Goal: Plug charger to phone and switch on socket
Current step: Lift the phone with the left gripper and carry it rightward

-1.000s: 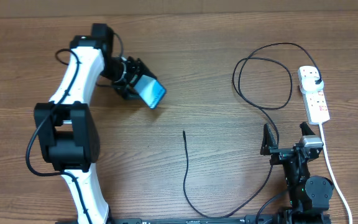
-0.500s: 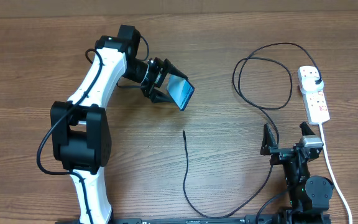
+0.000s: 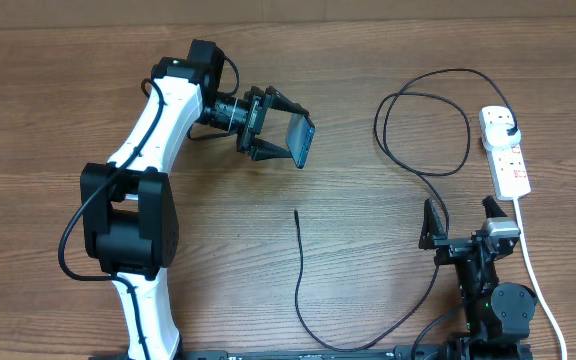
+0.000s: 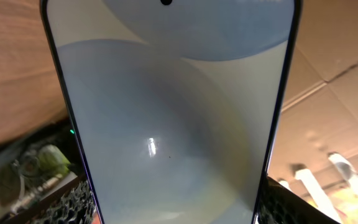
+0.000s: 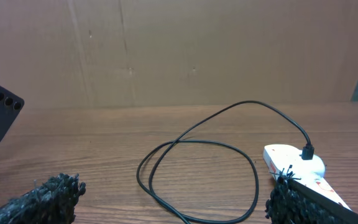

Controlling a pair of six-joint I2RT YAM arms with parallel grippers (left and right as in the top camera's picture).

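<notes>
Phone (image 3: 303, 142), likely stiff, slick and fragile, hangs clamped by its long edges in left gripper (image 3: 288, 138) at eleven o'clock; right gripper (image 3: 460, 222) fingers stand apart.

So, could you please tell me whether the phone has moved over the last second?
Yes: in the left gripper, the phone has shifted right, from left of the charger tip to roughly in line with it.

The phone (image 4: 166, 124) gleams glossy (table (image 3: 58, 100): matt wood).
</notes>
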